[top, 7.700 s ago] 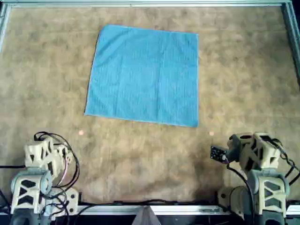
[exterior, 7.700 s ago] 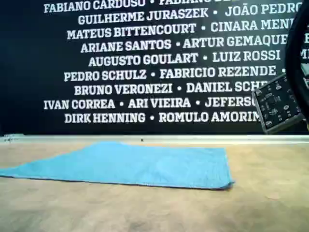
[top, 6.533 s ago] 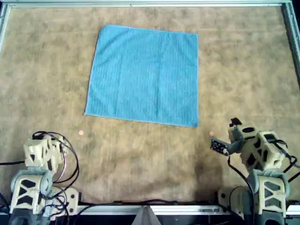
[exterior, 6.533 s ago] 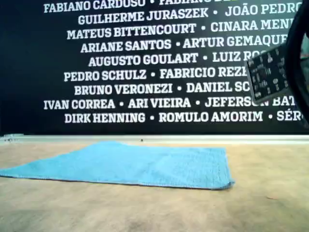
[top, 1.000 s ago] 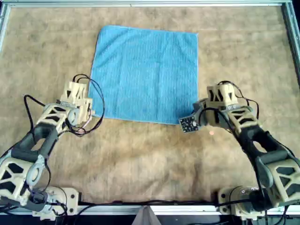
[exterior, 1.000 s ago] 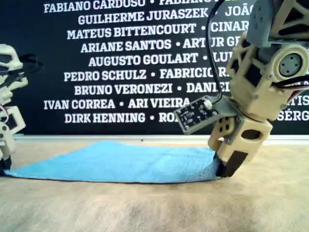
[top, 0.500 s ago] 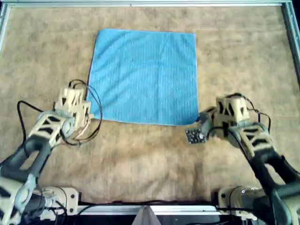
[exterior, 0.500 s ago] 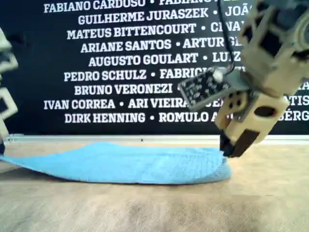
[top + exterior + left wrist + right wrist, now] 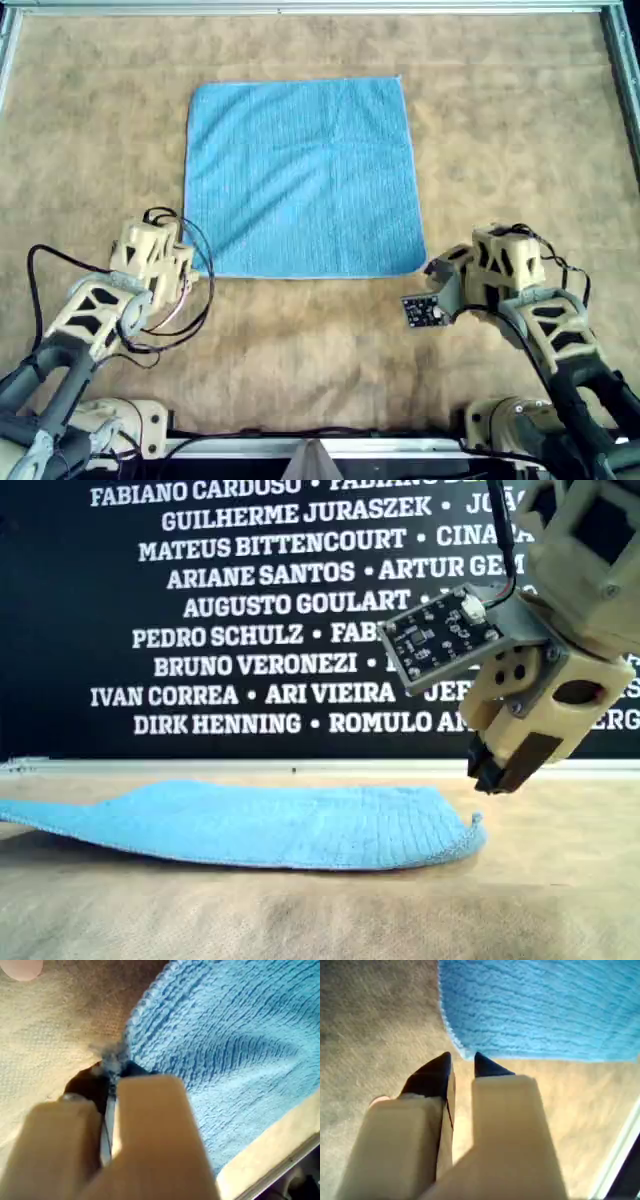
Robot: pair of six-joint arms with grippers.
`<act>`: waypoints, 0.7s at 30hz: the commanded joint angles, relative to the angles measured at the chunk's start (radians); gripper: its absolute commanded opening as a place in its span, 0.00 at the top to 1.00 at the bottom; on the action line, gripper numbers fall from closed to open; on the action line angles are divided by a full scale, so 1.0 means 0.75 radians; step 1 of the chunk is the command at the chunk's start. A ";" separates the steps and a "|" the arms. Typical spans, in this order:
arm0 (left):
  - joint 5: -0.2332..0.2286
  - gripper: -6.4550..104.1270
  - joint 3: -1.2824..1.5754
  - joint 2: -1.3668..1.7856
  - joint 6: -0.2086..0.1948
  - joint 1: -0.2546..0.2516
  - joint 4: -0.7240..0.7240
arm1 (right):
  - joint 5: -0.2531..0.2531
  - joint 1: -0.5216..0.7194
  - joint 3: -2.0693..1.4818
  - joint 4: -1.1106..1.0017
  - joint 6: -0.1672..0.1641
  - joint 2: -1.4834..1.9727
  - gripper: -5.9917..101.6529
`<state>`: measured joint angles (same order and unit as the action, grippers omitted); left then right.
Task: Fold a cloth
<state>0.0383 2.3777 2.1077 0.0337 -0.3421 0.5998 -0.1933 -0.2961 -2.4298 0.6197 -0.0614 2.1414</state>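
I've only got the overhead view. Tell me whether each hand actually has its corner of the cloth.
Observer: The left hand does. The left wrist view shows it shut on a corner of the cloth.
Operator: Now the right one.
Observer: The right hand holds nothing. Its tips stand slightly apart, with the corner just beyond them.
Operator: Check its height.
Observer: In the exterior view it hangs above that corner, which curls up off the table.

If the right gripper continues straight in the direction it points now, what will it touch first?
Most likely the near corner of the cloth. The right gripper has its tips slightly apart, just short of that corner's hem. Depth is unclear, so it might meet the table beside it instead.
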 commanded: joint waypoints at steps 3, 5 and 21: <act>-0.004 0.95 -0.035 0.043 0.004 -0.029 -0.008 | 0.002 0.010 0.053 -0.055 -0.008 -0.033 0.78; -0.004 0.95 -0.029 0.041 0.004 -0.029 -0.016 | 0.006 0.004 0.063 -0.057 -0.008 -0.055 0.71; -0.004 0.95 -0.039 0.039 0.004 -0.029 -0.018 | -0.008 0.002 0.280 -0.059 -0.012 -0.362 0.36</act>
<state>0.0383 2.3777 2.1077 0.0337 -0.3451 0.5998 -0.1887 -0.2945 -2.3148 0.6197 -0.0629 1.8807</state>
